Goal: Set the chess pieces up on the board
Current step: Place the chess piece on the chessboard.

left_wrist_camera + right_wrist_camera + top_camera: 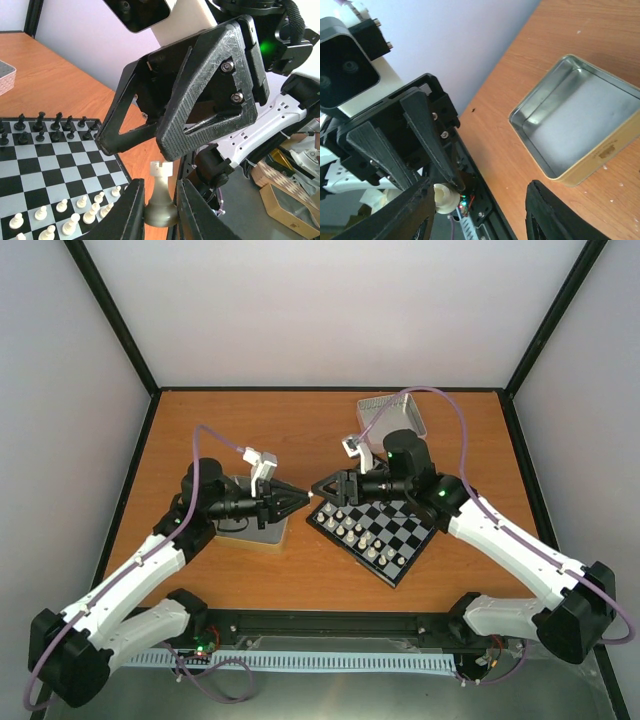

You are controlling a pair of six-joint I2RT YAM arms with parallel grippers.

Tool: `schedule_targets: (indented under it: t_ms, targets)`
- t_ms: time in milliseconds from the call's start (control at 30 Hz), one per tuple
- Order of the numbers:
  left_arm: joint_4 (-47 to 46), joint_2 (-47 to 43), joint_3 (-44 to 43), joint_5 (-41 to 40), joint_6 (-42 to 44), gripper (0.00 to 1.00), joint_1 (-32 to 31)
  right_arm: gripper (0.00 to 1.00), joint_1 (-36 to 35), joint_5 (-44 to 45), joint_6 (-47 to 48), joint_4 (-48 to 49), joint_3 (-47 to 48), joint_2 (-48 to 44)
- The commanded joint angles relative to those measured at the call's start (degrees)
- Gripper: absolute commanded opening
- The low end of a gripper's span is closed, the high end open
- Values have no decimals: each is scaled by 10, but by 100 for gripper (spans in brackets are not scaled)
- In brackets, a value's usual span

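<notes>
Passing the rook (pixel 160 172) above the middle of the counter (pixel 300 425): left gripper (pixel 160 202) pinching it, right gripper (pixel 477 215) spread wide. A mistimed release could drop it onto the board (pixel 405 540).

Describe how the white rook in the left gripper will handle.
The white rook looks tiny, rigid plastic, so probably light. Its smooth round body, pinched in the left gripper, could slip or twist. Its flared base should let it stand, though a nudge might tip it.

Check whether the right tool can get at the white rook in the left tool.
Probably yes: the right tool, jaws open, faces the rook, whose top stands clear of the left tool.
</notes>
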State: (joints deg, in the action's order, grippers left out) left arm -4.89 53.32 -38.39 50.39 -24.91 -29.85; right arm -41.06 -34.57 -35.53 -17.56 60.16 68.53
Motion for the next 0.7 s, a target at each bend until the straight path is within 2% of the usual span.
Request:
schedule_targets:
  t_ms: [0, 167, 433, 667]
  targets:
    - [-37, -8, -3, 41, 21, 13, -5, 48, 3, -67, -17, 32, 16, 13]
    - [-34, -5, -7, 40, 22, 13, -6, 39, 3, -97, -26, 42, 18, 27]
    - [-33, -1, -6, 37, 23, 13, -6, 37, 3, -111, -28, 47, 13, 33]
    - [-26, -1, -8, 33, 25, 13, -6, 19, 2, -116, -33, 49, 12, 43]
